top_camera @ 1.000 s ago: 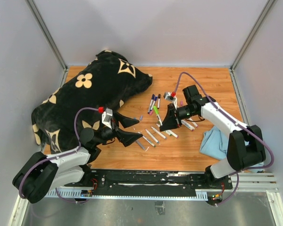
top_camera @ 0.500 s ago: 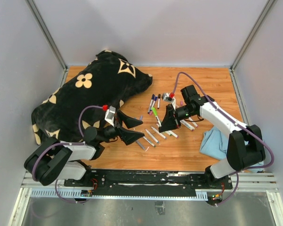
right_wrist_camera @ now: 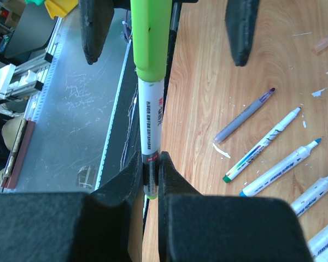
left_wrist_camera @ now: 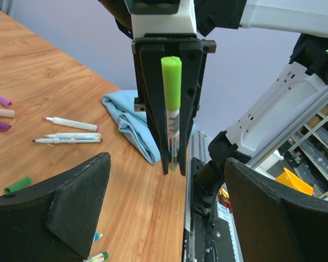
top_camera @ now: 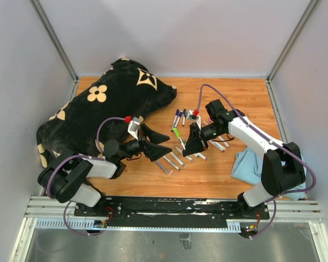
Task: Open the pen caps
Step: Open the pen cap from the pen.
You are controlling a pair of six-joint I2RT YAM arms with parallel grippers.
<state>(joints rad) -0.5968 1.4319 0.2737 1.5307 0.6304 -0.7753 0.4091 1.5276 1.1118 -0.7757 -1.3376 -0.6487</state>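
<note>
Right claw: The right claw (right_wrist_camera: 151, 164) is pressed together on the bottom end of a thin white marker pen (right_wrist_camera: 151, 117). It holds the pen up off the brown wooden tabletop (top_camera: 235, 95).
Green cap: The short bright green plastic pen cap (right_wrist_camera: 148, 43) is on the far end of that pen. It points at the other arm.
Left claw: The left claw (top_camera: 170, 143) is spread wide and holds nothing. Its two black fingers (left_wrist_camera: 76, 196) sit one on each side of the green plastic pen cap. They do not touch it.
Capped pens: A few small pens with dark caps on (top_camera: 179, 114) lie side by side on the tabletop, behind the right claw.
Open pens: Some white pens with no caps (right_wrist_camera: 262, 144) lie on the wood, under and beside the two claws.
Loose caps: Little purple and green loose caps (left_wrist_camera: 1, 99) lie on the wood near the open pens.
Cloth: A crumpled light blue cloth (top_camera: 247, 164) lies at the right side, near the base of the right arm.
Cushion: A big soft black cushion with tan flower shapes (top_camera: 109, 103) fills the back left part of the tabletop, behind the left arm.
</note>
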